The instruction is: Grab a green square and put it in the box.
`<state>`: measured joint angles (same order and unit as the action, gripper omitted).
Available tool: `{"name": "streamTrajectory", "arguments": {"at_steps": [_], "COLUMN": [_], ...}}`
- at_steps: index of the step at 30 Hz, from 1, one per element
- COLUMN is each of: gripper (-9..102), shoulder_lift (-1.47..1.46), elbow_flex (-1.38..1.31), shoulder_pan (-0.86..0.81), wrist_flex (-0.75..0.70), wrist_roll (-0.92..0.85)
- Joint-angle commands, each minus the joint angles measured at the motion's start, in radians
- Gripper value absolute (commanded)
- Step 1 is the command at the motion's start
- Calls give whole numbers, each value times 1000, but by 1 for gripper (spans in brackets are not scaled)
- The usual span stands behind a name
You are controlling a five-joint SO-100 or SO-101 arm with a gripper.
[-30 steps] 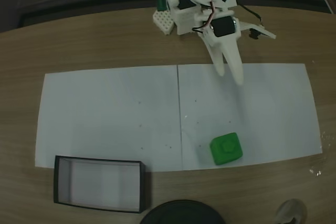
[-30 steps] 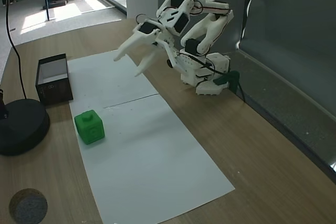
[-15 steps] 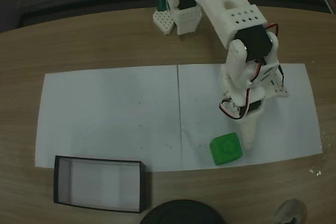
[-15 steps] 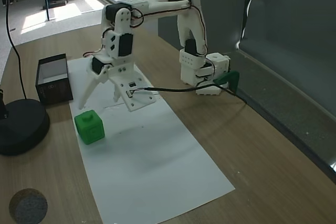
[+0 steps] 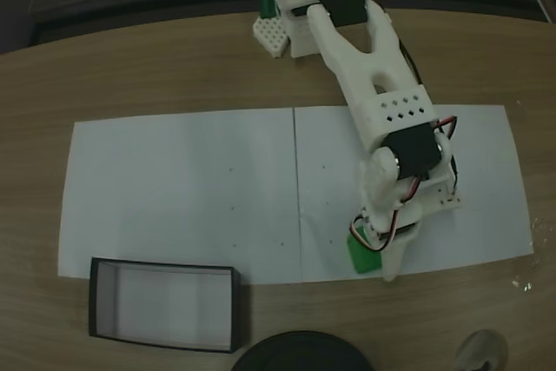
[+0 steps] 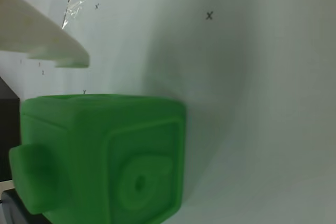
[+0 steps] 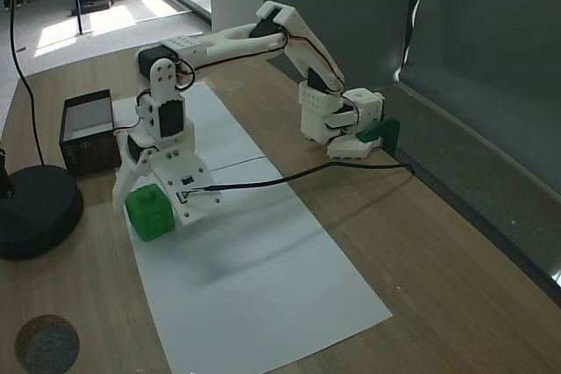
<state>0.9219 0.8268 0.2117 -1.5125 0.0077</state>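
The green square (image 7: pixel 149 213) sits on the white paper near the table's front edge; in a fixed view from above the green square (image 5: pixel 360 255) is partly covered by the wrist. My gripper (image 7: pixel 146 207) is lowered over it and open, with one jaw on each side. In the wrist view the green square (image 6: pixel 105 161) looms large at the lower left, and one white finger (image 6: pixel 44 40) stands apart above it. The box (image 5: pixel 163 304) lies at the front left with black walls and a pale floor; from the side, the box (image 7: pixel 88 132) is beyond the cube.
A round black disc (image 7: pixel 35 212) stands on the wood beside the cube and the box. White paper sheets (image 5: pixel 182 188) cover the middle of the table. The arm's base (image 7: pixel 337 120) stands at the back, and a black cable (image 7: pixel 289 177) trails across the paper.
The arm has swung out from its folded pose near the base and come down, so the open gripper now straddles the green square. The cube has not moved.
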Motion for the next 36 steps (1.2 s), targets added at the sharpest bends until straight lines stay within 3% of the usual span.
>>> {"name": "streamTrajectory", "arguments": {"at_steps": [1,8,15,25,30,36], "gripper": [32,6,5,6,6,6], "shoulder_lift": [18,14,117,453,426,242], "elbow_flex": [-67,-66,-195,-563,-552,-537], "shoulder_pan": [-9,-9,-109,-569,-703,-713], "wrist_flex": [6,12,-37,-21,61,92], "wrist_roll": [3,3,12,43,43,104]}}
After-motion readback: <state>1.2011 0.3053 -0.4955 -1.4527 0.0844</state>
